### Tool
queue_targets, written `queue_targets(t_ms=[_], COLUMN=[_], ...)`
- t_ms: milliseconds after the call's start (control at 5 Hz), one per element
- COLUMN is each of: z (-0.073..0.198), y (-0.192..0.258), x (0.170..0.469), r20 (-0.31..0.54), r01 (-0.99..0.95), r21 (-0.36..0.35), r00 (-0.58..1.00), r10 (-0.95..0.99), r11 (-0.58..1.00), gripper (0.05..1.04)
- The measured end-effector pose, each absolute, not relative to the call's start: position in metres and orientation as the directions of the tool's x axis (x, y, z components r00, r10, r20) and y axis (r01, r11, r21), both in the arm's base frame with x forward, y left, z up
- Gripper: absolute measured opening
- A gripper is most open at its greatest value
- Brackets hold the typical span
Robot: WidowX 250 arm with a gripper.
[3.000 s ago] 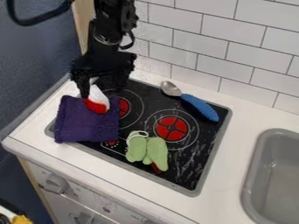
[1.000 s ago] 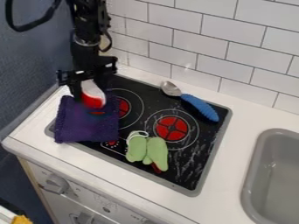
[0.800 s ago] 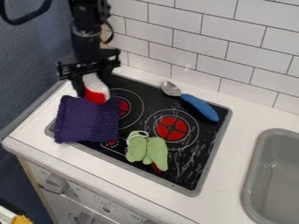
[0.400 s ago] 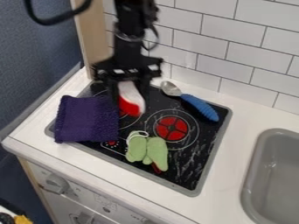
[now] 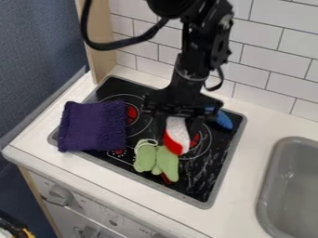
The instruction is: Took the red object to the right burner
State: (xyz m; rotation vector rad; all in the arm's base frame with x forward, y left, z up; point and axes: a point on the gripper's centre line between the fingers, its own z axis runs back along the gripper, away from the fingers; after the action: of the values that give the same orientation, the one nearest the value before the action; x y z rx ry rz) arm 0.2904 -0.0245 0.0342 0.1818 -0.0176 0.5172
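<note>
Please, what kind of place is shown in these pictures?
It looks like a toy or mock kitchen: there is a black stovetop with red burners, a grey sink set in the white counter, and a tiled wall behind.

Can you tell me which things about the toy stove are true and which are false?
1. The red and white object is in the gripper. True.
2. The purple cloth lies in the sink. False: it lies at the left side of the stovetop.
3. The green object is on the stovetop. True.
4. The gripper is over the left burner. False: it is over the right burner.
5. The blue handle is near the tiled wall. True.
</note>
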Motion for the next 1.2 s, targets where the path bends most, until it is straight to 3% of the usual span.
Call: queue_targets(t_ms=[600,1000,1200], z=[0.003,-0.004,-0.004], y=[-0.033,-0.039,-0.04], x=[0.304,0.314,0.32], r20=[0.054,0.028,0.038], r01=[-0.396,-0.366,-0.359], r21=[0.184,0.188,0.178], r00=[0.918,0.929,0.933], r10=[0.393,0.368,0.358], r11=[0.9,0.911,0.916], gripper=[0.627,0.626,0.708])
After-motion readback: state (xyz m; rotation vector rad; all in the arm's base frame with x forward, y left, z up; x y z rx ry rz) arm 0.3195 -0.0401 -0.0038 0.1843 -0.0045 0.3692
